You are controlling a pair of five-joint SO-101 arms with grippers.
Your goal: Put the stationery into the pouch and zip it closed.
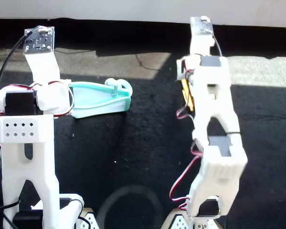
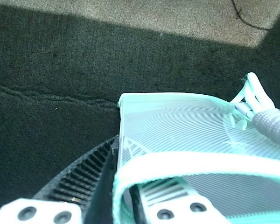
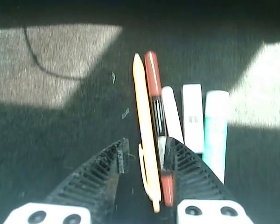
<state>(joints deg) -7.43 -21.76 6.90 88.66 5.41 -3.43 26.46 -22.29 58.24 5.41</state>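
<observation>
Straddling the orange pen (image 3: 143,126) and red pen (image 3: 154,93) on the table (image 3: 51,140), the right tool (image 3: 148,145) stands wide; best close on one, centred, while the left tool (image 2: 121,161) pinches the pouch (image 2: 177,126) rim.

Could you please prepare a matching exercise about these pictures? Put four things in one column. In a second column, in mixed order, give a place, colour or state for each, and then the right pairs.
Things:
1. pouch
2. orange pen
3. white block
4. right gripper

Descriptions:
a. open, with its fingers on either side of two pens
b. between the white pen and the light blue stick
c. mint green and see-through
d. at one end of the row, beside the red pen

Pairs: 1-c; 2-d; 3-b; 4-a
</observation>
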